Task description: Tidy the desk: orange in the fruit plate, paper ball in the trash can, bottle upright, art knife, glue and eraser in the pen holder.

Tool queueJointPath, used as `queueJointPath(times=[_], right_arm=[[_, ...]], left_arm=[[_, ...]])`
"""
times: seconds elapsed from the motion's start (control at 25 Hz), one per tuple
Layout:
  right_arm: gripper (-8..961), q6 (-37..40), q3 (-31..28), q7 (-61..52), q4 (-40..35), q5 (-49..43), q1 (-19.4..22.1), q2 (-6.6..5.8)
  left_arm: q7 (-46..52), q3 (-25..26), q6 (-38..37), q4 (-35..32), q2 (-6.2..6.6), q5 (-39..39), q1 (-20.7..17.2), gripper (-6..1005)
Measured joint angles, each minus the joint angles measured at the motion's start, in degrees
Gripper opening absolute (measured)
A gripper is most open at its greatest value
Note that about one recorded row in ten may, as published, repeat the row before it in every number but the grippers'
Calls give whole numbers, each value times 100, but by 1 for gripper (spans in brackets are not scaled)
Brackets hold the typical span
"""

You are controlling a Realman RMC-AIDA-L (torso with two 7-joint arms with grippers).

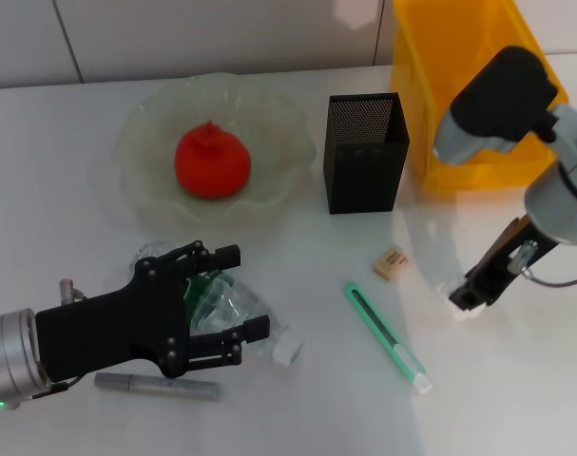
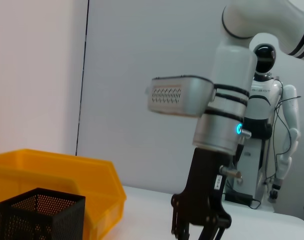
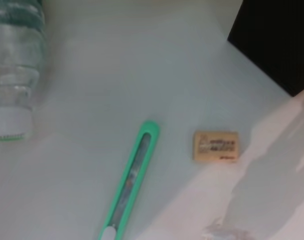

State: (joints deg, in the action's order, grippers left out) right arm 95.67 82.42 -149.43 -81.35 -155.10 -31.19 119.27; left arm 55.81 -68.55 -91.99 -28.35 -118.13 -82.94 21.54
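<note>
On the white table [image 1: 298,418] the left hand [image 1: 226,294] was seen reaching in from the near left, its black fingers [image 1: 233,255] spread wide on either side of the clear bottle [image 1: 233,313], which lay on its side with its white cap pointing toward the art knife. No firm grip on the bottle could be made out. A grey glue stick [image 1: 157,385] lay just beside that arm, on the near side. The right hand [image 1: 471,296] was held low at the table's right, its tips down at a small pale thing on the surface (whether the paper ball, and whether gripped, could not be told). The green art knife [image 1: 385,335] lay flat between the two hands, with the tan eraser [image 1: 390,263] near it. The black mesh pen holder [image 1: 365,152] stood upright beside the yellow trash can [image 1: 473,85]. The orange [image 1: 212,161] was sitting in the glass fruit plate [image 1: 141,142].
</note>
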Motion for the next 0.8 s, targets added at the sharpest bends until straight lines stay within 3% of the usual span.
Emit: queueJointPath(times=[0.12,0.16,0.32,0.56,0.72,0.8], right_arm=[[309,412,-502,-4,-1054,2,188,-5],[309,412,-502,-4,-1054,2,188,-5],[308,572,-1465,58,-2219,-160,277,-19],[302,-392,-1824,418,-2234,-504,278,-29],[299,-1715,-1818,523,-1424,-694,264,-16],[299,-1917,-1805,523,-1224,-692,231,-16]], left_arm=[[0,0,-8,-5,0,11,-11,749],[0,0,-8,-5,0,11,-11,749],[-2,0,-23,-1,-4,15,-12,747],[-20,-8,-35,5,-13,3,-10,744],[-26,-21,-40,5,-18,1,4,743],[-26,-16,-50,4,-18,0,4,742]])
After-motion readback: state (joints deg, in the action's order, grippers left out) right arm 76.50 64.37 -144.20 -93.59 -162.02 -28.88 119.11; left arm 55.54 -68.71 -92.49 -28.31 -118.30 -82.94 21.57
